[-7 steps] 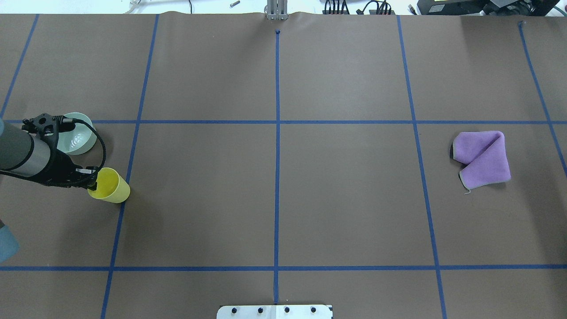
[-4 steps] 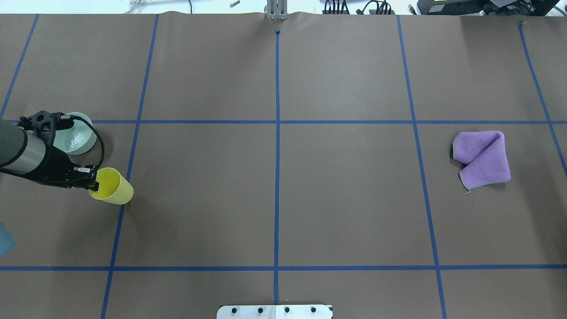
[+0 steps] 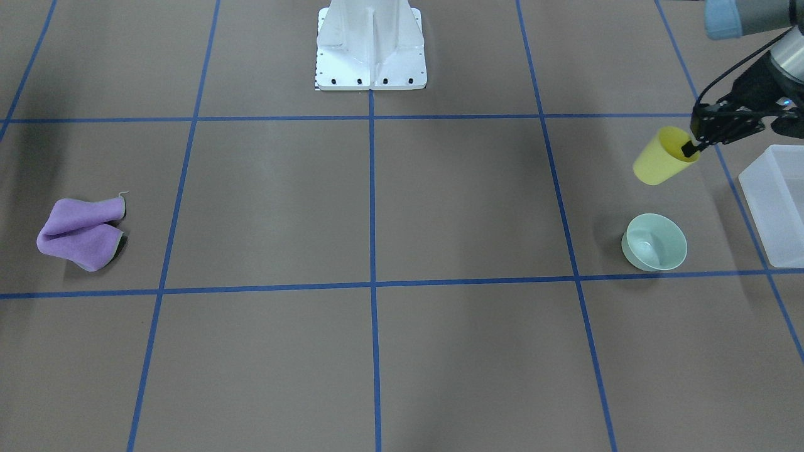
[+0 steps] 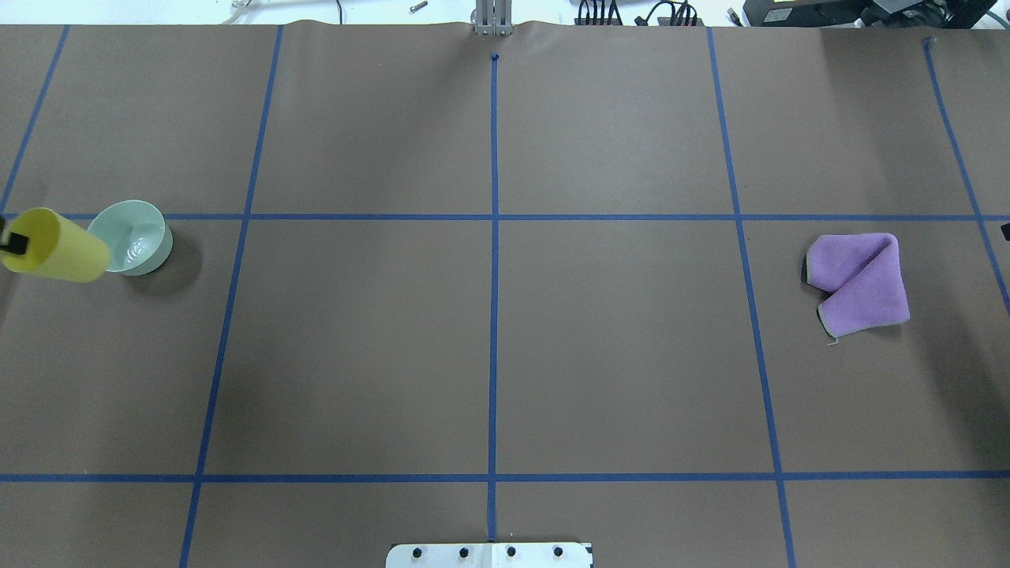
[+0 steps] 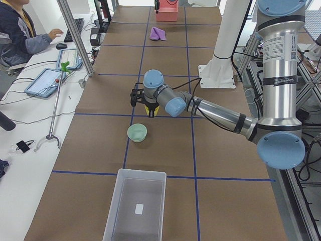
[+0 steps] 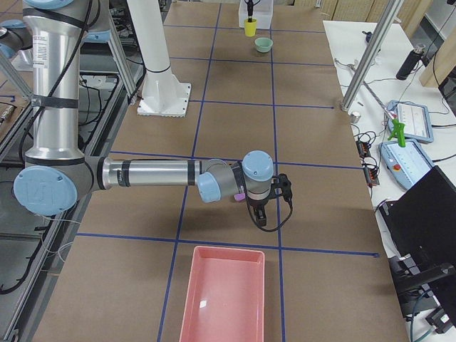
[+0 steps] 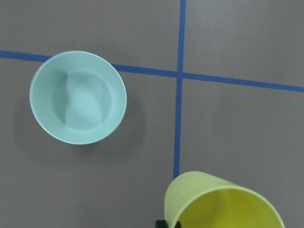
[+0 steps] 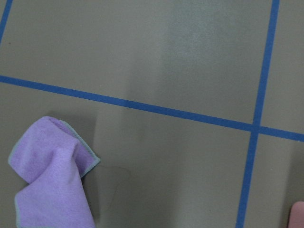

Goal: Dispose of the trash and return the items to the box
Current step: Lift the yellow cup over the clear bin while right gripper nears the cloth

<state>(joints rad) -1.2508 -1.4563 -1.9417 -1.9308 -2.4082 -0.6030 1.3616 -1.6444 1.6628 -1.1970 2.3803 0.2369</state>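
Left gripper (image 3: pixel 689 149) is clamped on the yellow cup (image 3: pixel 659 164) by its rim; the cup is airborne and tilted, upper right of the front view. The box (image 3: pixel 776 207) lies just right of it (open side up). The bowl (image 3: pixel 654 250) sits lower in frame. Right gripper (image 6: pixel 258 216): empty, but cannot tell whether it is open or closed.
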